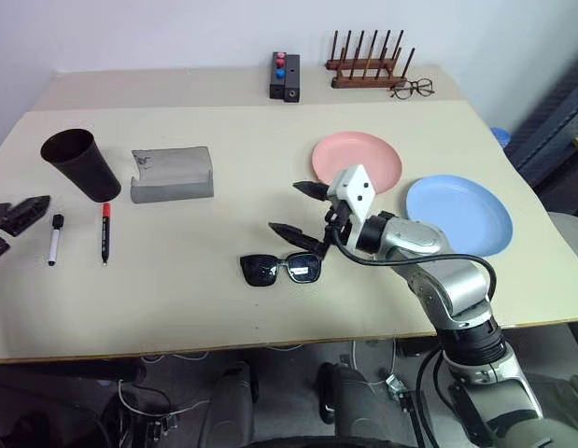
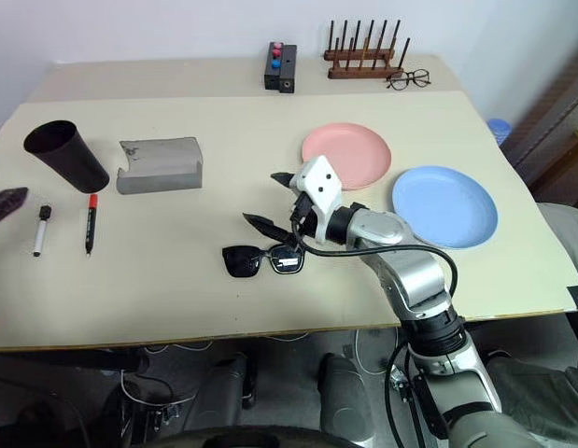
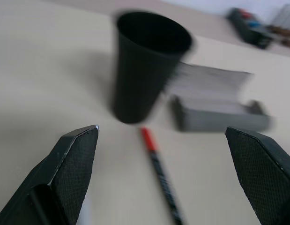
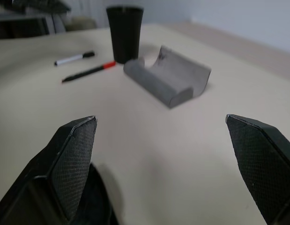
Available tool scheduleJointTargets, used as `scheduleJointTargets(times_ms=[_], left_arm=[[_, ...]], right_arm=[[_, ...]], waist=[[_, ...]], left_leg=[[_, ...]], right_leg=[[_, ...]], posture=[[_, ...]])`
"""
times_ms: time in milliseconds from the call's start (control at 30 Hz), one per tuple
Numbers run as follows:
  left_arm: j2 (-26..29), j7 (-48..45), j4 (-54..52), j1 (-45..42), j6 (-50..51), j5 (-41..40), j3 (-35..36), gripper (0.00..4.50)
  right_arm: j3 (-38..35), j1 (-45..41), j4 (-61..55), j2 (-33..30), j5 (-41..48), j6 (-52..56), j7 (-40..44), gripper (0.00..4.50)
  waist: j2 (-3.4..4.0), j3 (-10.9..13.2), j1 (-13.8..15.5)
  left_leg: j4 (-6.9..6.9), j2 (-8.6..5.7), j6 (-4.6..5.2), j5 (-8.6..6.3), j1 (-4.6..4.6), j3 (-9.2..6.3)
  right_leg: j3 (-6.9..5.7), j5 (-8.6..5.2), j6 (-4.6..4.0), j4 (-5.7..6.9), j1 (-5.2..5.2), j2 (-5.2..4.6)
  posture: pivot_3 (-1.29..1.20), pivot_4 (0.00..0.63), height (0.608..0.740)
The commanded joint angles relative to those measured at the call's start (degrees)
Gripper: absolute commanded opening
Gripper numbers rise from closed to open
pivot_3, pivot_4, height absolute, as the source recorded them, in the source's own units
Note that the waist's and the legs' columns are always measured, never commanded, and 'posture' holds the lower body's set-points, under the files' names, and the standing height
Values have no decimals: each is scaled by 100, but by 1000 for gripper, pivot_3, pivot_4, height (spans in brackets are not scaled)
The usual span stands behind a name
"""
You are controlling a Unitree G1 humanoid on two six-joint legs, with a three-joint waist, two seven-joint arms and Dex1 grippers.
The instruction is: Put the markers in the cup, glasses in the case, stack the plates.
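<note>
The right gripper (image 1: 296,208) is hovering well above the table behind the glasses (image 1: 280,269), jaws spread wide and holding nothing, likely lining up to take them by the frame. The glasses are lying flat on the table (image 1: 223,308), near its front edge and well apart from the case (image 1: 172,174), which is sitting with its flap open, ready to receive them. The left gripper (image 1: 18,217) is reaching in at the table's left edge, jaws also spread and empty, pointing toward the markers: the red-capped marker (image 1: 105,232) and the white marker (image 1: 54,239) are lying side by side just in front of the cup (image 1: 80,164), which is standing upright so they can drop in. The pink plate (image 1: 357,161) and blue plate (image 1: 458,214) are resting beside each other, not yet stacked.
</note>
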Motion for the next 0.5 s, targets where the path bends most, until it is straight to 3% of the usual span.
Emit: scheduleJointTargets(times_ms=[33,133,233,500], left_arm=[[125,440,444,-130,-651,644,-134,4466],[119,566,737,-285,-812,848,-286,4466],[69,654,994,-480,-1106,1134,-583,4466],[10,731,1550,-1018,-780,1457,-1217,4466]], right_arm=[[-64,-247,-312,-32,265,506,31,4500],[-194,-303,-385,40,475,733,36,4500],[-345,-203,-583,113,644,208,293,4500],[-396,-42,-614,127,688,-293,393,4500]], waist=[[0,0,-9],[-2,-1,-6],[-3,-2,15],[-6,-4,5]], left_leg=[[-3,0,1,0,0,0],[-5,1,1,1,-1,1],[-3,1,0,0,-4,2],[-3,2,0,0,-3,3]], right_leg=[[0,0,0,0,-1,0],[-1,0,0,2,-5,2],[-1,0,1,2,-4,1],[-1,1,2,1,-3,1]], posture=[[0,150,740],[0,150,740],[0,150,740],[0,150,740]])
